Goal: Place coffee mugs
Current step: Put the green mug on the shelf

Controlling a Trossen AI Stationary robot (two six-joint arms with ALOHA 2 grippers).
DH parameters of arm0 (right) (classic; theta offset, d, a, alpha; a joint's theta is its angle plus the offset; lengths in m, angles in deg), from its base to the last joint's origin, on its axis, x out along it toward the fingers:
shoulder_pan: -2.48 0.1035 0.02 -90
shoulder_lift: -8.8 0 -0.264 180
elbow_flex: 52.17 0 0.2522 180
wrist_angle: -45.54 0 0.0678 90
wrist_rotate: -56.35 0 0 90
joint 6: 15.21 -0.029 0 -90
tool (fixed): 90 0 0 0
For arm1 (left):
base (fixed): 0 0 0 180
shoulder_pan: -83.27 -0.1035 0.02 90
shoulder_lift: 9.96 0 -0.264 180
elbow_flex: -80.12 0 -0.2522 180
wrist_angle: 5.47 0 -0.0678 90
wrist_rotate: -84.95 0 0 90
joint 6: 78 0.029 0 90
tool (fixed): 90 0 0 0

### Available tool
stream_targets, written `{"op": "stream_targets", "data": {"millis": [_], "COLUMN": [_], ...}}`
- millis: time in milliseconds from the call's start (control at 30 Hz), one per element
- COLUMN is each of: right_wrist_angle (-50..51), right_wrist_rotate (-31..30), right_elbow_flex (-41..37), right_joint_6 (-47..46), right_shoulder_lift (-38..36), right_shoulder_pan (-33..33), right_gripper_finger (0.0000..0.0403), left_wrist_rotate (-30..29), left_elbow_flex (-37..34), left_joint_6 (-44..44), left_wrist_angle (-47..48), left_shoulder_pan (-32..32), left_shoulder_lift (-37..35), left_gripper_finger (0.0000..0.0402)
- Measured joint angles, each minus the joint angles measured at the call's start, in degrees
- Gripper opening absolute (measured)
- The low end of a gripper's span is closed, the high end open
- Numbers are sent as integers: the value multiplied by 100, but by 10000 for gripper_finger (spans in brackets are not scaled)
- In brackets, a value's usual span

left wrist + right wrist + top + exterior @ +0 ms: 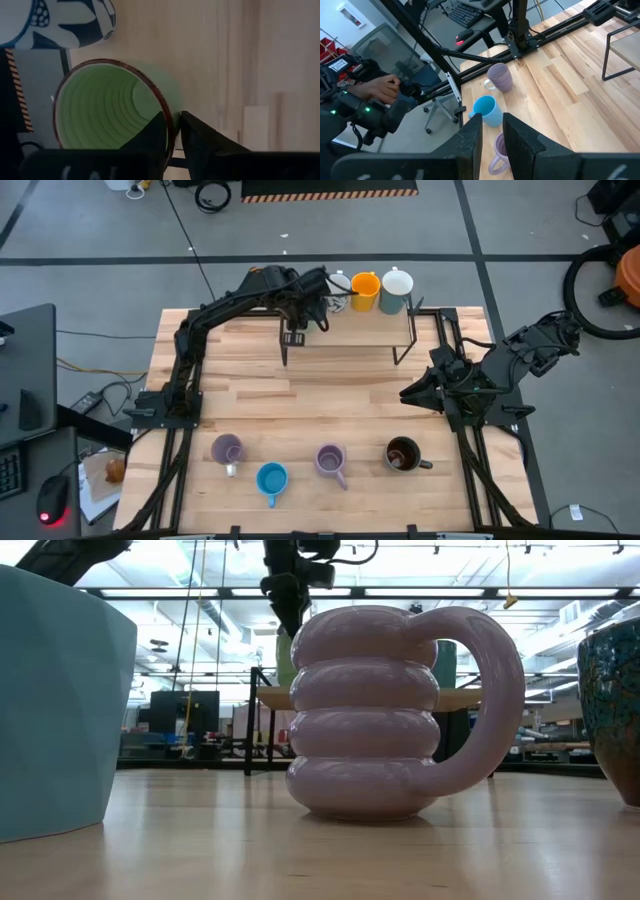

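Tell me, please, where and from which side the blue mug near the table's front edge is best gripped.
Probably by the rim, from straight above. The blue mug stands upright with its mouth open, so one finger can go inside the wall and one outside. Its handle points toward the front edge; pinch the rim on a side away from it. The right tool is nearer.

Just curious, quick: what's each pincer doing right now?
Left pincer: closed on the green mug rim, on the raised shelf.
Right pincer: nearly closed, holding nothing.

My left arm stretches far forward, its tool [174, 131] pinching a thin rim between nearly closed fingers. My right arm sits folded at its side, its tool [491, 132] slightly parted, holding nothing.
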Motion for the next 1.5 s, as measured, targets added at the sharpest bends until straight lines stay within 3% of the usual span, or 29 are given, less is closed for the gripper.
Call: {"op": "stream_targets", "data": {"millis": [567,1133,1333,1500], "right_wrist_angle": [0,2,2,3], "right_wrist_rotate": [0,-52,-111,-179], "right_elbow_flex": [2,1,1,0], "right_joint_6": [-17,-20,-20,-14], "right_shoulder_lift": [0,0,1,2], "right_shoulder_pan": [0,-11,-11,-14], "right_gripper_finger": [82,82,82,82], "left_wrist_rotate": [-28,351,796,823], "left_elbow_flex": [-2,-2,-2,-2], "left_joint_6": [1057,1840,1868,1879], "left_wrist_angle": [-373,-637,-676,-635], "left_shoulder_pan": [-471,-941,-1147,-1221], "left_shoulder_lift": [2,2,2,2], "left_gripper_finger": [50,50,50,50]}}
